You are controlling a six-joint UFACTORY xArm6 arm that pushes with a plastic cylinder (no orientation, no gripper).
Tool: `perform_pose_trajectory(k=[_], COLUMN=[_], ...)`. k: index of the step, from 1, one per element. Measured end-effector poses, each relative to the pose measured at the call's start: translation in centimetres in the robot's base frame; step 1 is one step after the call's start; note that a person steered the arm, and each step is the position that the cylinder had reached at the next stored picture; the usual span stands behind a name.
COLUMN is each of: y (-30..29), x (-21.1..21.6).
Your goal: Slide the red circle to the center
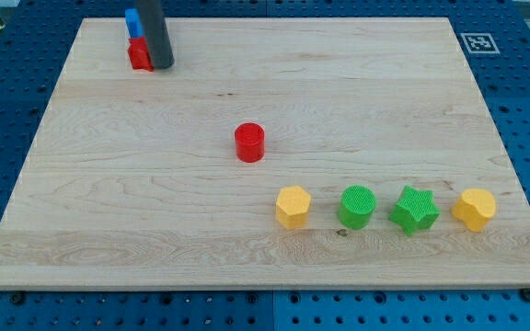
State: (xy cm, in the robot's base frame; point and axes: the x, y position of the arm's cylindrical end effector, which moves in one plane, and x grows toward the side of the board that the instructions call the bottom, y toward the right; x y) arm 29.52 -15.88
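Note:
The red circle [249, 142] is a short red cylinder lying near the middle of the wooden board [109, 211]. My tip [161, 65] is the lower end of a dark rod at the view's top left, far up and left of the red circle. It stands right next to a red block [139, 54], on that block's right side. A blue block [132, 21] sits just above the red block, partly hidden by the rod.
A row of blocks lies near the view's bottom right: a yellow hexagon [293, 207], a green circle [357, 206], a green star [415, 210] and a yellow block [475, 209]. A black and white marker [478, 42] sits off the board's top right corner.

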Motion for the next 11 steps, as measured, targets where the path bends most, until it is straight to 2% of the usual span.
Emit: perform_pose_trajectory(k=[1,2,3,4,5,8,11], y=[-0.1,-0.1,2.5,10.4,17.3,13.9,13.3], x=[2.6,10.0,16.5,20.4,20.4,18.1,12.7])
